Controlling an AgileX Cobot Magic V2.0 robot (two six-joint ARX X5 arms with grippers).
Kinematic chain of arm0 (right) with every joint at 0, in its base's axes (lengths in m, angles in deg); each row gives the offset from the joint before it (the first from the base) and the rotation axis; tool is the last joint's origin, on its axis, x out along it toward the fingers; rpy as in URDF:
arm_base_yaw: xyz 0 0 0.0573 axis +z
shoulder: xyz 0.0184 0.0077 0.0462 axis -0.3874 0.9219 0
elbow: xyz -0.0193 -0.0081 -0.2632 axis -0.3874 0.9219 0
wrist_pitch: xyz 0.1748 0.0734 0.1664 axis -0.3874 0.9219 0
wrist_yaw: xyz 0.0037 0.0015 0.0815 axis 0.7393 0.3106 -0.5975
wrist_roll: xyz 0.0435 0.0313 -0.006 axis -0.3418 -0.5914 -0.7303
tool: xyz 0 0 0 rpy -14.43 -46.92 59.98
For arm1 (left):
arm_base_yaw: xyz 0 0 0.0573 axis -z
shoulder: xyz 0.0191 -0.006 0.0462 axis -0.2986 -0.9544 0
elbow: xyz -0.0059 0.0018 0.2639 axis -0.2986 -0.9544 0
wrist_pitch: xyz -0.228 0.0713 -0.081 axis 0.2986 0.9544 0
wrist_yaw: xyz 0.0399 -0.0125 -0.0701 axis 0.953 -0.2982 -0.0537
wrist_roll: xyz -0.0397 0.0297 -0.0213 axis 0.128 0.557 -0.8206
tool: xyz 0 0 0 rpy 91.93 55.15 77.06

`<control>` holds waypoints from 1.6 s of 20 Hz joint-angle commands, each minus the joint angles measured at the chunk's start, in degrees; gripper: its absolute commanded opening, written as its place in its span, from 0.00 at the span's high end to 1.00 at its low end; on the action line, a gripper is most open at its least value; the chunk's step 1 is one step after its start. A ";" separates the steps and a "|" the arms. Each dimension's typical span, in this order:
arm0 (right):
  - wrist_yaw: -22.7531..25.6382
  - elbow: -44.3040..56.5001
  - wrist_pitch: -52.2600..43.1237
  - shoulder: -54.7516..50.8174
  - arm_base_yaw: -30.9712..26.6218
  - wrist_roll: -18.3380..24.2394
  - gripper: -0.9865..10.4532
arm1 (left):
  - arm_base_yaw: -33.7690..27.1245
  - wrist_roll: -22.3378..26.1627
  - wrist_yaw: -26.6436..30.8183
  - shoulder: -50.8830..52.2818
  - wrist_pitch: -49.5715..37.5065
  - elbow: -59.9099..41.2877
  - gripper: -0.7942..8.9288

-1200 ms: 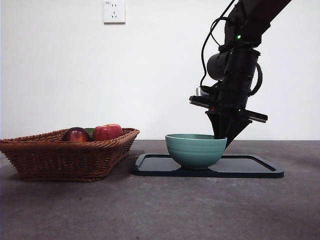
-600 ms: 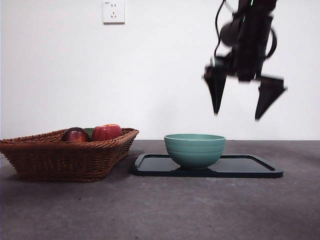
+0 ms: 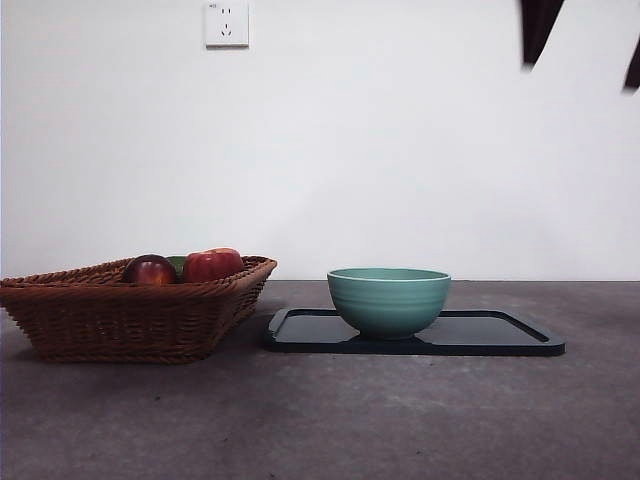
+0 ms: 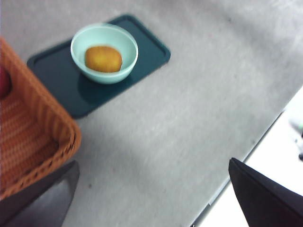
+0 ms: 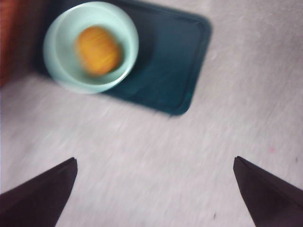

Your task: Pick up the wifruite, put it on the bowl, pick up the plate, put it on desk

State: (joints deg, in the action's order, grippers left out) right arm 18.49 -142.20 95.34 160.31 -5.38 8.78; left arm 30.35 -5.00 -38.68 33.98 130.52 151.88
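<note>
The brownish-orange wifruite (image 4: 103,58) (image 5: 97,50) lies inside the teal bowl (image 3: 388,300) (image 4: 79,47) (image 5: 57,52); in the front view the bowl's wall hides it. The bowl stands on the left part of the plate (image 3: 500,335) (image 4: 52,71) (image 5: 175,71), a dark teal rectangular tray lying flat on the grey desk (image 3: 320,420). My right gripper (image 3: 578,75) (image 5: 155,159) is open and empty, high above the tray, with only its jaw tips showing at the top right of the front view. My left gripper (image 4: 153,163) is open and empty, high over the desk.
A wicker basket (image 3: 130,310) (image 4: 28,137) stands left of the tray, holding a red apple (image 3: 213,265) and a dark purple-red fruit (image 3: 152,270). A wall socket (image 3: 228,22) is on the white wall behind. The desk's edge (image 4: 246,156) shows in the left wrist view.
The right gripper was down at the bowl's rim, then opened and rose; now only its tips remain at the top right. Bowl and plate have not moved.
</note>
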 commanded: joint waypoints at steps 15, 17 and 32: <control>-1.03 18.93 -3.58 -37.22 7.61 -5.40 0.42 | 0.24 1.84 -0.15 -16.48 -2.03 6.88 0.40; -2.56 18.93 -3.52 -37.11 7.61 -5.40 0.42 | -0.22 2.19 -0.17 -20.35 -1.53 10.03 0.40; -5.97 18.93 -3.04 -37.16 7.58 -5.33 0.42 | -5.90 6.29 -0.17 -68.61 15.26 60.02 0.40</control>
State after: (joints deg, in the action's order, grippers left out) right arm 12.77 -122.79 92.49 122.81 1.90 3.79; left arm 24.06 0.64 -38.94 -33.16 145.82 210.00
